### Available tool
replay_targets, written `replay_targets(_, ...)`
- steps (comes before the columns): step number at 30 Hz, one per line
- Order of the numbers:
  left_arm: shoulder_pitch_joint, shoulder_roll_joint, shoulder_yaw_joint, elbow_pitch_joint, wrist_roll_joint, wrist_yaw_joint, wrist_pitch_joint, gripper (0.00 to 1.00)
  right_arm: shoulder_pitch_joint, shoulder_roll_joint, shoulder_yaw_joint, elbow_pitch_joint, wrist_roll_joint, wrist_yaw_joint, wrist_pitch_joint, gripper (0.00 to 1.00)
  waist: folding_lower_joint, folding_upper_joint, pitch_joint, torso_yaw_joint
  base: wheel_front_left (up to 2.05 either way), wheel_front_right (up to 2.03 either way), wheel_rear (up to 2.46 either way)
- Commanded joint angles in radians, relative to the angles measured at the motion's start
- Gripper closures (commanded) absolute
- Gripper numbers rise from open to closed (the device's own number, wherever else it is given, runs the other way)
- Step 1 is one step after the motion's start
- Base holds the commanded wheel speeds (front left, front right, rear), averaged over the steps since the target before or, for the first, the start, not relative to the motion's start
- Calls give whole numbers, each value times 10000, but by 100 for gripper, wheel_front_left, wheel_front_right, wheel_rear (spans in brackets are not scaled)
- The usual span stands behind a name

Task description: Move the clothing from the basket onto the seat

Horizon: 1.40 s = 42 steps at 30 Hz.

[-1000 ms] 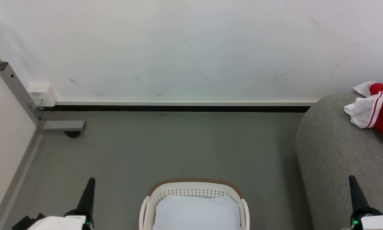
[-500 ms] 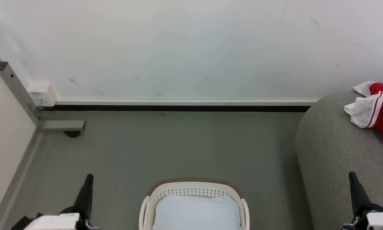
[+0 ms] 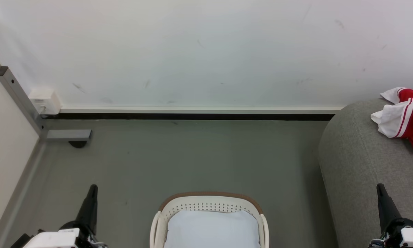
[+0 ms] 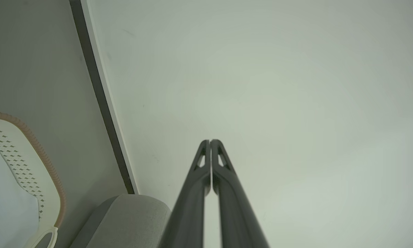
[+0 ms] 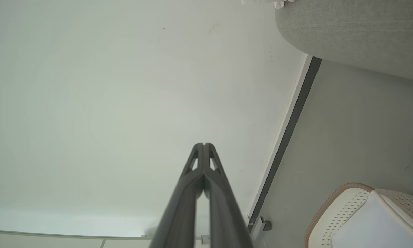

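Note:
The red jersey (image 3: pixel 411 119) with white panels and striped trim lies crumpled on the grey sofa (image 3: pixel 361 162) at the right edge of the head view. The white basket (image 3: pixel 210 206) with its brown rim band stands on the floor at bottom centre, holding a pale blue-white pad (image 3: pixel 211 229). My left gripper (image 3: pixel 92 188) is at lower left, left of the basket, shut and holding nothing. My right gripper (image 3: pixel 380 187) is at lower right over the sofa's front, also shut and holding nothing. In the wrist views the left gripper (image 4: pixel 210 141) and right gripper (image 5: pixel 203 144) have their fingertips pressed together.
A white wall with a dark baseboard (image 3: pixel 192 116) runs behind the grey floor (image 3: pixel 192 155). A grey metal post and foot (image 3: pixel 67 135) and a white box (image 3: pixel 45 100) sit in the left corner. A beige panel (image 3: pixel 3 144) borders the left side.
The left gripper has drifted left and slightly further up the view. The right gripper has edged slightly up the view. Jersey, basket and sofa have not moved.

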State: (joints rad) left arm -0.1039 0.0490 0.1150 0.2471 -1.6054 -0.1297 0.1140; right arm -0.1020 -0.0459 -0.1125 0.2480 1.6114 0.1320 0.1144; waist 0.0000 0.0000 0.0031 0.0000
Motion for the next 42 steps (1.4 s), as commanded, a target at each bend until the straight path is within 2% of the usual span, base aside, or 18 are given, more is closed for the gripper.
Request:
replay_targets(1, -95, 12, 26, -33, -132, -30, 42, 100, -131, -80, -42, -58, 18, -23, 35, 100, 0, 0, 0, 0, 0, 0, 0)
replay_targets(42, -91, 14, 22, -35, -135, -28, 37, 100, -129, -79, -38, -57, 20, -23, 32, 100, 0, 0, 0, 0, 0, 0, 0)
